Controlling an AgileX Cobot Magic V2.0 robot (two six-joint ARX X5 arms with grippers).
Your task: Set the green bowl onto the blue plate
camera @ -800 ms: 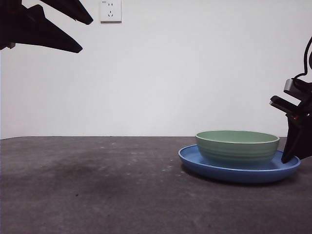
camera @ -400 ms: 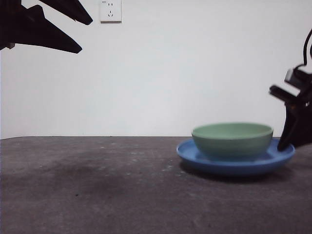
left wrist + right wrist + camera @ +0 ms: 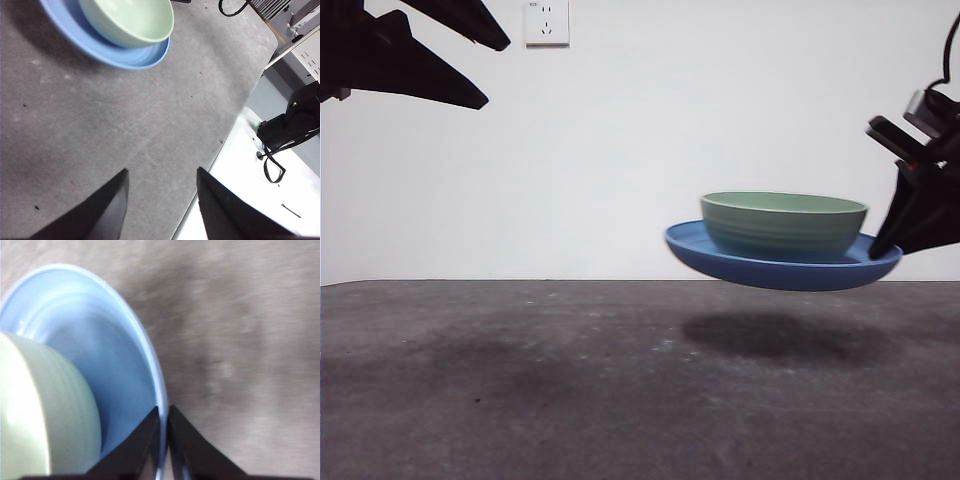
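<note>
Counter [image 3: 520,390]: dark grey, with the plate's shadow [image 3: 770,335] lying on it.
Blue plate [image 3: 775,268]: in the air above the counter, slightly tilted, held by its rim.
Green bowl [image 3: 783,225]: sits upright on the blue plate.
Right end effector [image 3: 163,440]: pinching the plate's rim at its right side in the front view.
Left end effector [image 3: 160,200]: spread, empty, well apart from the plate.
Wall [image 3: 670,140]: white, with a socket [image 3: 547,21] high up.

Glossy blue plate [image 3: 760,268]; smooth ridged green bowl [image 3: 783,226]; rough matt grey table [image 3: 520,380].

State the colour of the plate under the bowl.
Glossy blue; the blue plate shows best in the front view, under the green bowl.
</note>
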